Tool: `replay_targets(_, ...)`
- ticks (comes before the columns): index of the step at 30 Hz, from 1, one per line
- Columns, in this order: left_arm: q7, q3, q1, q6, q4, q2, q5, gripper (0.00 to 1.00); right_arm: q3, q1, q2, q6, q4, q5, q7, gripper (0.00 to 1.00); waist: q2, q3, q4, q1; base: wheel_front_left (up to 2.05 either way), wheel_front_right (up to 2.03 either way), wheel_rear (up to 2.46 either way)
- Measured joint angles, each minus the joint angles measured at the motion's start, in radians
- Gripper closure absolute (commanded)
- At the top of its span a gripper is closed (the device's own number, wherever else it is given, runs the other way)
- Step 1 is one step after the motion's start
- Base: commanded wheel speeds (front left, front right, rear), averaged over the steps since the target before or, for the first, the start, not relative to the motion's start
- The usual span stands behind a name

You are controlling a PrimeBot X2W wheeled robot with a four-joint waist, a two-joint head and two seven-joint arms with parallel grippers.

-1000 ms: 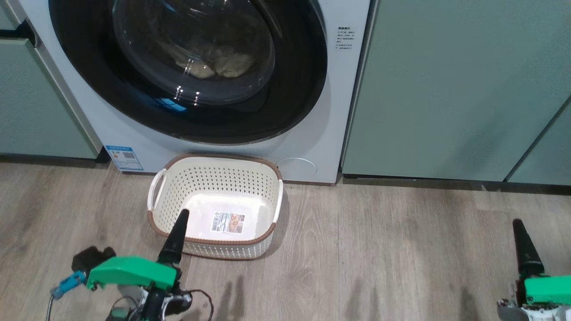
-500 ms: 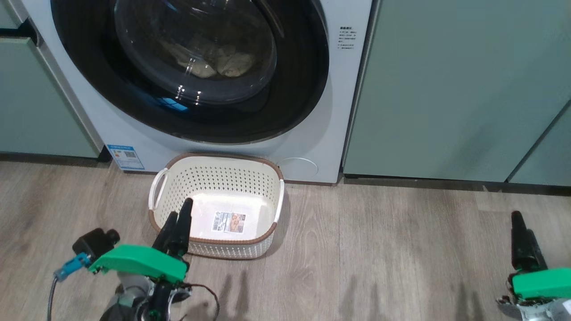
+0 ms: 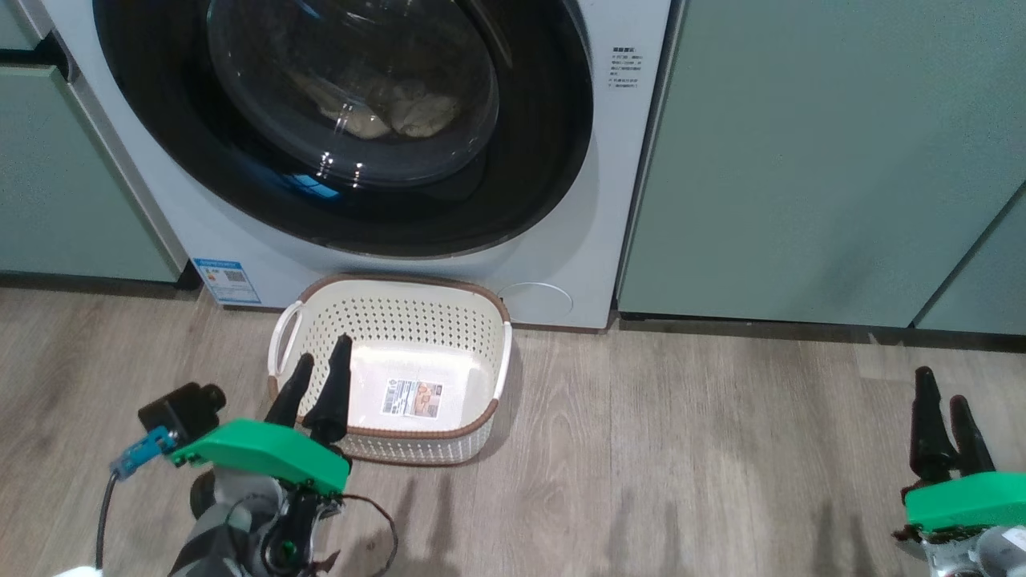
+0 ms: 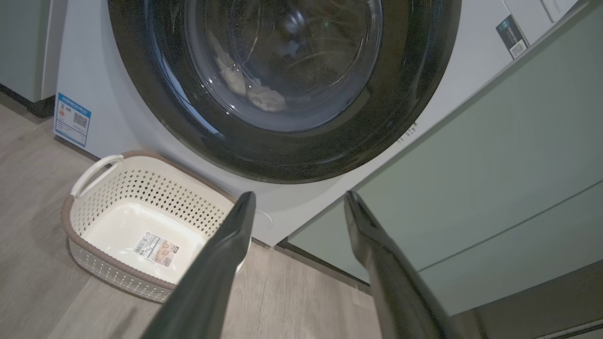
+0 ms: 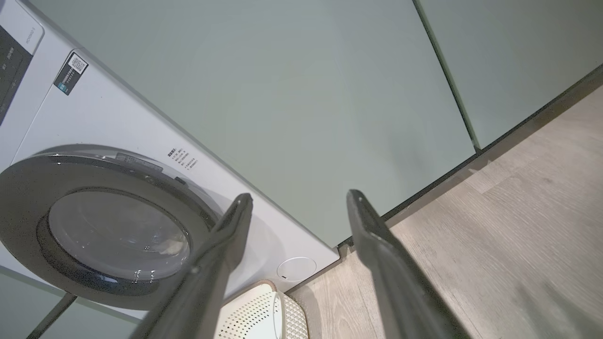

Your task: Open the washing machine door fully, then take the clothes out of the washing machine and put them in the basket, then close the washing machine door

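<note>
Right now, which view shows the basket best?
Head view: the basket shows whole from above, both handles and floor sticker, though the left pincer overlaps its near-left rim. Left wrist view: one end hidden behind a finger. Right wrist view: just one end at the bottom edge.

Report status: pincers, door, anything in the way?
Open, empty: left pincer, right pincer. Shut: washing machine door, clothes inside; basket empty below. Nothing seen in the way.

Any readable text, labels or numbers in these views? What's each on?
None legible enough to quote.
Blue label, washing machine lower left: QR code, print too small.
Dark print beside washing machine door: too small.
Sticker on basket floor: blurred.
Dark QR label, machine top: unreadable.
</note>
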Motion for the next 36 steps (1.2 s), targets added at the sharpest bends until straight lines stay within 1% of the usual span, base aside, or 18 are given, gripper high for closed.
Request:
replay_targets(13,-0.038,0.003,-0.030,0.000,0.014,0.000,0.154,0.00,-0.004,-0.022,-0.001,0.000,0.007,-0.160,-0.040,0.00,0.0000,-0.004,0.001,0.0000,0.00,0.00,0.00)
replay_targets(14,-0.045,0.003,-0.033,0.000,0.015,0.000,0.180,0.00,-0.003,-0.022,-0.001,0.000,0.007,-0.187,-0.044,0.00,0.0000,-0.005,0.001,0.0000,0.00,0.00,0.00)
replay_targets(25,-0.072,0.004,-0.048,0.000,0.016,0.000,0.317,0.00,-0.002,-0.041,-0.002,0.000,0.005,-0.339,-0.072,0.00,0.0000,-0.007,0.002,0.0000,0.00,0.00,0.00)
replay_targets(36,-0.107,0.008,-0.075,0.000,0.050,-0.001,0.458,0.00,0.003,-0.042,-0.003,0.000,0.005,-0.469,-0.108,0.00,0.0000,-0.009,0.002,0.0000,0.00,0.00,0.00)
